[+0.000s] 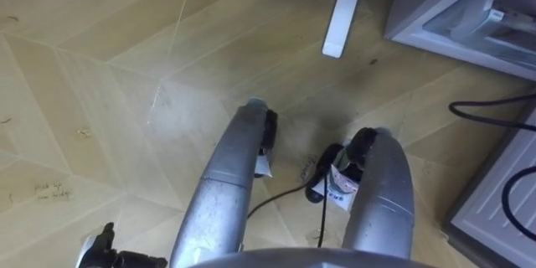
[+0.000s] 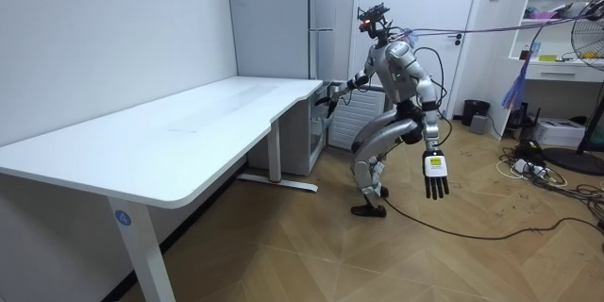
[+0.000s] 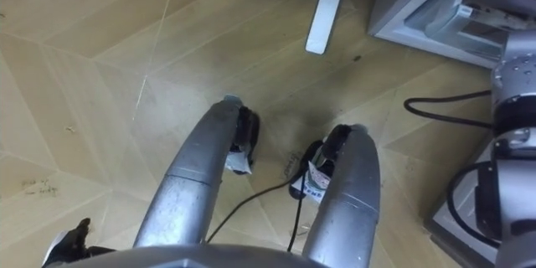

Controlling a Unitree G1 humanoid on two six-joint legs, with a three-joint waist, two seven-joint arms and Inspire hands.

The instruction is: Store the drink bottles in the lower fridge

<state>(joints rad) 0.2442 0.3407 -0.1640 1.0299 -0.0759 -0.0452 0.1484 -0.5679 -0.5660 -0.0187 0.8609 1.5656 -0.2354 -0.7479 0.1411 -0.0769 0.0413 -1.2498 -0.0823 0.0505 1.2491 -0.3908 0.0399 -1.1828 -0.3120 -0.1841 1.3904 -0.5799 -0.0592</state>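
Standing at the one white desk's (image 2: 189, 123) end, the robot has open wooden floor (image 2: 283, 255) behind. Left hand (image 2: 435, 174) hangs spread; right hand (image 2: 327, 94) (fingers unreadable) is out by the desk's corner, near the one lower fridge (image 1: 452, 8).

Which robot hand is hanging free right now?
The left robot hand, fingers spread, hanging beside its leg; the right robot hand reaches toward the fridge.

- Pale herringbone wooden floor (image 1: 100, 92) is viewed steeply downward, closely, by both slightly offset eye views.
- It is shared, from afar, by the room view.
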